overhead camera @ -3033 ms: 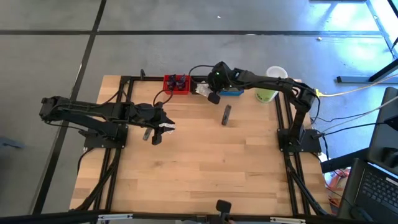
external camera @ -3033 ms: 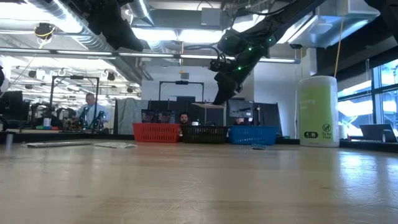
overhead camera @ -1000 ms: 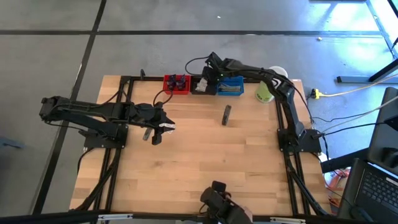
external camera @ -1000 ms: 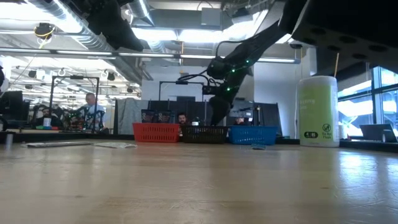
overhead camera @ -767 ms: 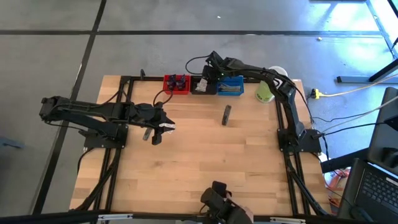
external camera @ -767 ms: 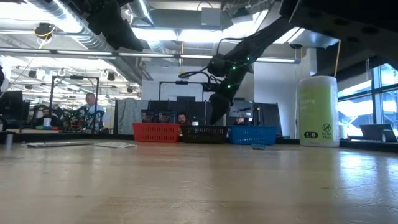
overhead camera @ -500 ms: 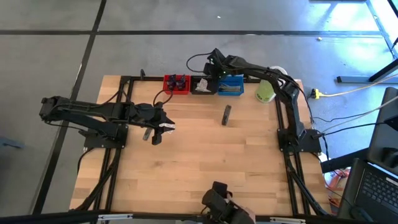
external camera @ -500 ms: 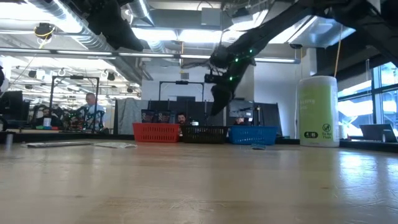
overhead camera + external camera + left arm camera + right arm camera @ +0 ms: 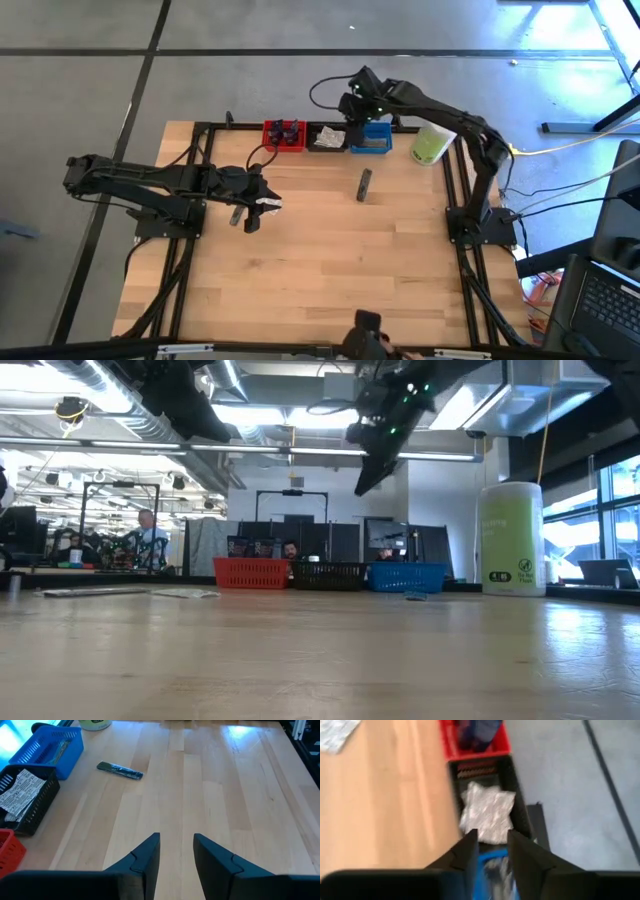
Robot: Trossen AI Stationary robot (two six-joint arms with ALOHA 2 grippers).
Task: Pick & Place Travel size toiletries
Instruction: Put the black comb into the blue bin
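Both grippers are open and hold nothing. My right gripper [image 9: 354,100] [image 9: 492,847] hangs high above the black bin [image 9: 327,137], which holds clear crinkly packets [image 9: 487,812]. Navy tubes [image 9: 475,732] lie in the red bin [image 9: 284,134]. A slim dark sachet [image 9: 364,184] [image 9: 120,770] lies flat on the table between the arms. My left gripper [image 9: 258,205] [image 9: 176,852] hovers over the table's left part, raised above a white packet [image 9: 270,207] and a dark item [image 9: 237,215] that lie there.
The blue bin [image 9: 372,137] stands right of the black one along the far edge. The tall pale-green container [image 9: 428,148] [image 9: 511,538] stands at the far right corner. Something dark [image 9: 366,342] shows at the near edge. Bare wood covers the middle and near part.
My right gripper has risen from low over the black bin to well above the bins, drifting slightly toward the far right. The packets stay in the black bin. My left arm has kept still.
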